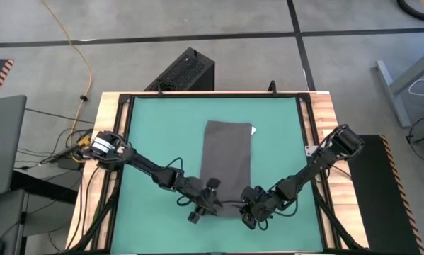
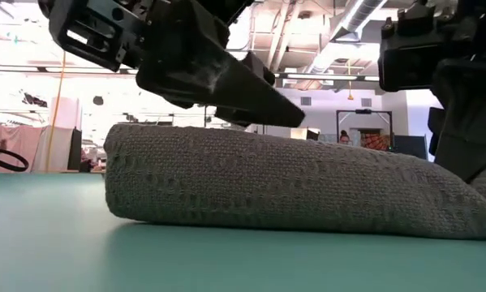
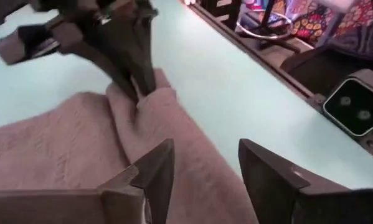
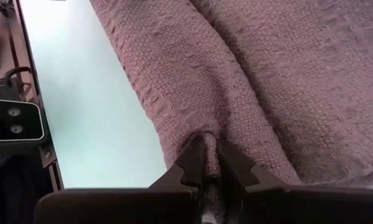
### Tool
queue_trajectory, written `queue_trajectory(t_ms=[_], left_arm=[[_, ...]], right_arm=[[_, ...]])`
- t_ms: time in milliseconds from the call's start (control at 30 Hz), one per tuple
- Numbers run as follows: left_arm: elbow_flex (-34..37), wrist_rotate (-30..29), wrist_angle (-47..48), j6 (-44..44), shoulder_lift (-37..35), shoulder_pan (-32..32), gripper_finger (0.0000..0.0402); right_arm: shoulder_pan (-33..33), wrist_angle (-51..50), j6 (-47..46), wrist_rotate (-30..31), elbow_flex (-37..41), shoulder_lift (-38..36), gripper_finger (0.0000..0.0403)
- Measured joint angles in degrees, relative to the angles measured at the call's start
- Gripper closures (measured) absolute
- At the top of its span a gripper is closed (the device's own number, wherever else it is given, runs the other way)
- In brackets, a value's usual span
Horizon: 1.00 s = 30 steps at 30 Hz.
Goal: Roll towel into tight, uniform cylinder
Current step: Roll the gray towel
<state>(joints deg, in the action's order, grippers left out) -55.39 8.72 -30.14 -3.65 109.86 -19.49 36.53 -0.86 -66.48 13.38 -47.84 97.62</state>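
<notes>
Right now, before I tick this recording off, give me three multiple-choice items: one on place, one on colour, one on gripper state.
1. Where do both grippers work on the towel?
A. its near, partly rolled end
B. its far end by the white tag
C. off the cloth

2. The table mat is
A. red
B. green
C. white

3. The right gripper is
A. wide open
B. out of view
C. shut on the towel

Answers:
A, both arms meet there, the left gripper open above the cloth;
B, the high view shows green;
C, cloth is pinched between its fingers.

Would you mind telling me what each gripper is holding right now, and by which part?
The right gripper pinches a fold at the near end of the towel. The left gripper is open above that same end, holding nothing.
</notes>
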Motion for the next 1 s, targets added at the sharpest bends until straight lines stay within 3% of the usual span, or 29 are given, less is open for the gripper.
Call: queue_trajectory(t_ms=[133,333,633,833,1000], left_arm=[[-0.07,0.21,-4.89,-2.98,-0.02,-1.47,0.0233],[-4.31,-0.32,-2.64,-5.90,2.29,-2.77,0.0261],[-15.61,-1.72,12.00,-4.67,10.30,0.01,0.0338],[-16.27,-2.57,14.52,-4.31,9.80,1.27,0.0393],[-16.27,-2.59,18.30,-4.21,10.29,2.30,0.0397]], right_arm=[[-0.32,-0.36,-1.35,-0.10,-0.01,-0.02,0.0360],[-0.36,-0.42,-2.58,-0.11,-0.03,-0.04,0.0360],[-0.32,-0.85,-4.04,-0.08,-0.05,-0.07,0.0360],[-0.45,-0.88,-4.24,-0.11,-0.05,-0.07,0.0351],[-1.12,-0.87,-4.22,-1.31,-0.05,-0.55,0.0337]])
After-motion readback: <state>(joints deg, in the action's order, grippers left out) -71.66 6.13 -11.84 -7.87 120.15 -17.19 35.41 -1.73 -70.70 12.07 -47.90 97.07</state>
